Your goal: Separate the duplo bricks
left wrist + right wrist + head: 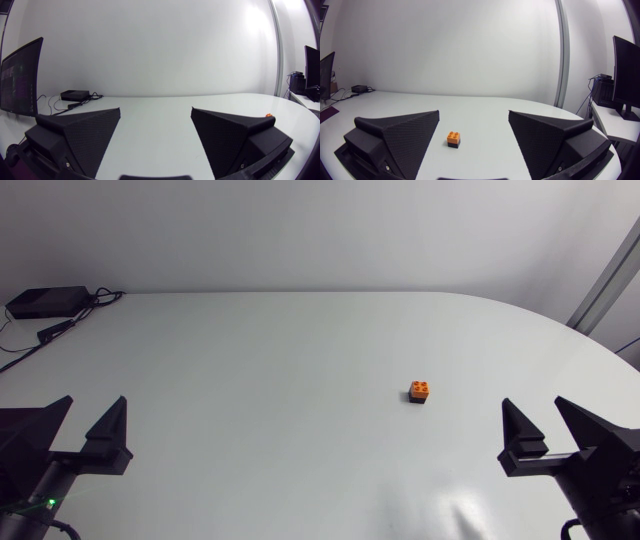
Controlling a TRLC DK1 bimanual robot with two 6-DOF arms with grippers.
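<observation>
An orange duplo brick stacked on a black one (421, 392) stands on the white table (300, 380), right of the middle. In the right wrist view the stack (453, 138) lies ahead of my right gripper (474, 122), between the lines of its fingers, which stand wide apart and empty. My right gripper (545, 420) rests near the table's right front edge, open. My left gripper (95, 415) rests at the left front, open and empty. In the left wrist view only an orange speck of the stack (269, 115) peeks over one finger of the left gripper (155, 117).
A small black box (45, 301) with cables (70, 325) sits at the table's far left corner; the left wrist view shows the same box (75, 95) far ahead of the gripper.
</observation>
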